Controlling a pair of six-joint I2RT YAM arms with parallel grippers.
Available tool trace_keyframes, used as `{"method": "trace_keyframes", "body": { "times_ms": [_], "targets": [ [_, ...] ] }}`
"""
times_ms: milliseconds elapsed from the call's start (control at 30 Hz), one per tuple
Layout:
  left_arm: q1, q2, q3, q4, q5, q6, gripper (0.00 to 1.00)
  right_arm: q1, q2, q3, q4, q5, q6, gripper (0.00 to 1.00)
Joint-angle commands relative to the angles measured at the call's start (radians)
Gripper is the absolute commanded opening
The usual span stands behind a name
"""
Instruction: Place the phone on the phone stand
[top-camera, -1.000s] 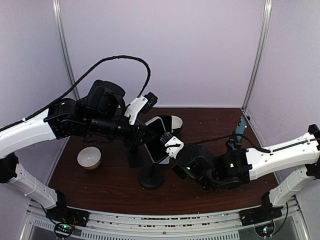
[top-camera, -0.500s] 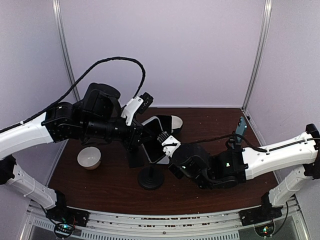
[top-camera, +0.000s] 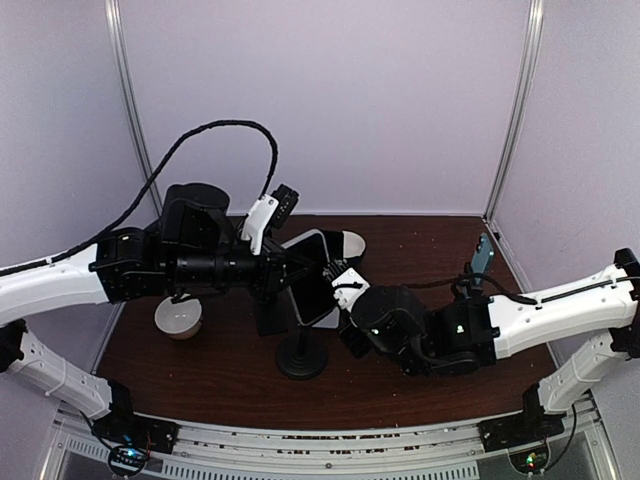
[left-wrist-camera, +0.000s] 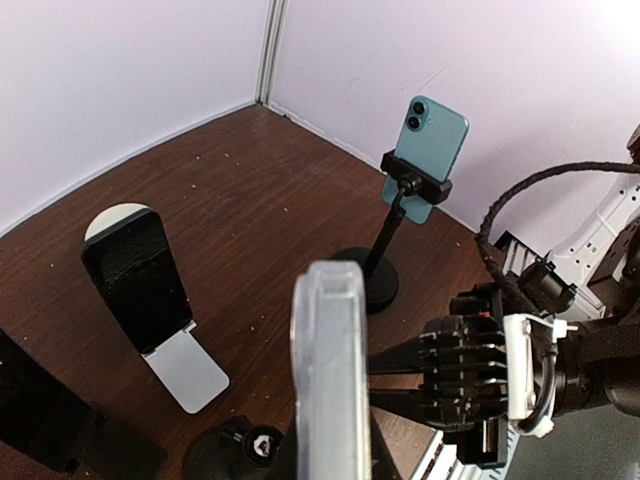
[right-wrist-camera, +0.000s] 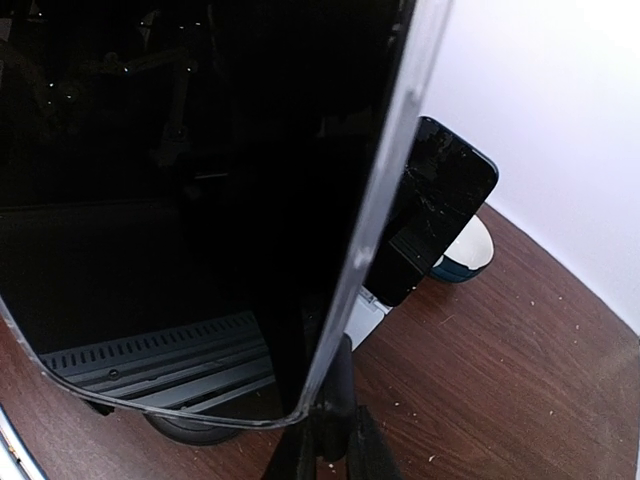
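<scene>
We have the phone (top-camera: 318, 285) in the air near the middle of the tabletop (top-camera: 430, 250), tilted, with both arms on it. The left gripper (top-camera: 285, 272) comes in from the left side. In its wrist view the phone rises edge-on from between its jaws, clear case rim toward the lens, so we read it as pressed together on the phone, though the fingers themselves barely show. The right gripper (top-camera: 343, 288) reaches in from the right, and its ribbed black fingers (left-wrist-camera: 462, 360) point straight at the phone's edge. Its own camera shows the dark screen filling the upper left of the frame and the lower rim of the case running down into the jaws, so it is pinching the phone too. The phone stand (top-camera: 302, 358), black with a round base, sits just below the phone toward the near edge. Its head is just beside the phone's lower end, and we cannot tell whether they touch. A white bowl (top-camera: 178, 316) sits near the left edge. A teal phone (left-wrist-camera: 432, 145) is clamped upright on a second black stand (left-wrist-camera: 375, 280) by the right edge. A black phone (left-wrist-camera: 135, 275) leans on a white-based holder (left-wrist-camera: 190, 365) toward the far edge, behind the held phone.
</scene>
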Motion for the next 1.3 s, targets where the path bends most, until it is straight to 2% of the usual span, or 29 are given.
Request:
{"method": "trace_keyframes", "body": {
  "times_ms": [0, 133, 300, 400, 633, 833, 933, 1100, 1267],
  "targets": [
    [-0.046, 0.218, -0.144, -0.199, 0.123, -0.008, 0.0, 0.057, 0.001, 0.079, 0.513, -0.287, 0.11, 0.0],
    [-0.056, 0.212, -0.183, -0.186, 0.129, -0.032, 0.0, 0.057, 0.006, 0.075, 0.523, -0.279, 0.123, 0.0],
    [-0.063, 0.122, -0.347, -0.065, 0.142, -0.115, 0.0, 0.038, -0.03, 0.062, 0.502, -0.215, 0.115, 0.0],
    [-0.075, 0.106, -0.395, 0.007, 0.153, -0.126, 0.0, 0.023, -0.052, 0.06, 0.49, -0.186, 0.11, 0.0],
    [-0.105, 0.207, -0.362, 0.037, 0.181, -0.109, 0.0, 0.014, -0.04, 0.054, 0.515, -0.199, 0.143, 0.0],
    [-0.129, 0.195, -0.438, 0.073, 0.204, -0.166, 0.0, 0.011, -0.034, 0.06, 0.526, -0.194, 0.134, 0.0],
    [-0.156, 0.208, -0.428, 0.081, 0.205, -0.167, 0.0, 0.003, -0.038, 0.063, 0.546, -0.193, 0.126, 0.0],
    [-0.183, 0.227, -0.464, 0.14, 0.208, -0.213, 0.0, -0.015, -0.09, 0.03, 0.572, -0.208, 0.149, 0.0],
    [-0.215, 0.233, -0.486, 0.131, 0.216, -0.226, 0.0, -0.059, -0.149, -0.002, 0.567, -0.215, 0.196, 0.0]
  ]
}}
